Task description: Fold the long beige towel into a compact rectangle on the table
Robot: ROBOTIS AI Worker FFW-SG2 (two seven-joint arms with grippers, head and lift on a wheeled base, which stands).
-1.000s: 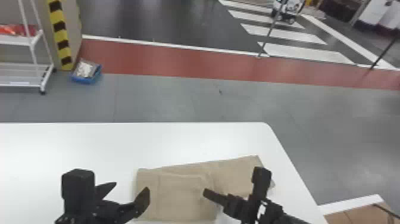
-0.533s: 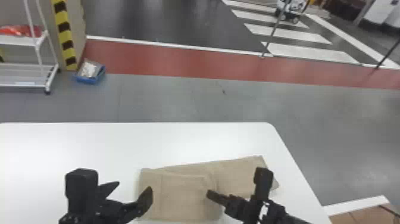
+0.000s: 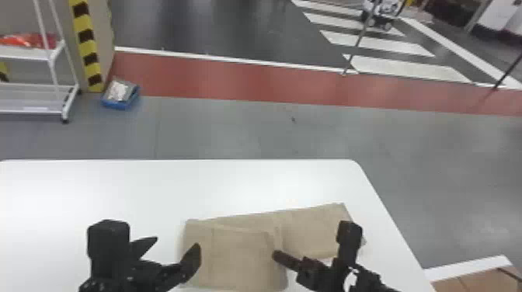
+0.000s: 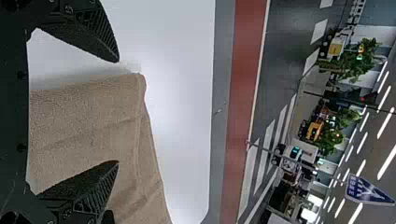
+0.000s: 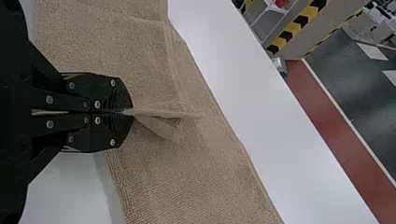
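Black fingers come nearest, and with the towel's middle as the hub of a clock, the left gripper (image 3: pixel 177 241) is at nine o'clock, its arm entering from about eight. Its fingers stand spread: in the left wrist view one lies over the cloth, the other over bare white beside a corner. The right gripper (image 3: pixel 276 254) has its tip near the hub, its arm entering from between four and five o'clock; its fingers are clenched on a pinch of cloth, which rises in a small ridge at the tips.

Beneath them, the beige towel (image 3: pixel 240 252) lies on the white table (image 3: pixel 116 190), a doubled-over squarish part on the near side and a longer flap running out toward two o'clock, near the table's side edge. Past three o'clock, off that edge, is a brown surface (image 3: pixel 474 281) with a white border.

Farther off, grey floor (image 3: pixel 248 132) spreads at twelve, then a red strip (image 3: pixel 240 79). Between ten and eleven are a blue bin (image 3: pixel 121 104), a white rack (image 3: pixel 31 87) and a yellow-and-black striped post (image 3: pixel 86 42). Farthest, toward one o'clock, white crossing stripes (image 3: pixel 404 68) mark dark ground, with a small white wheeled machine (image 3: pixel 384 9) beyond.
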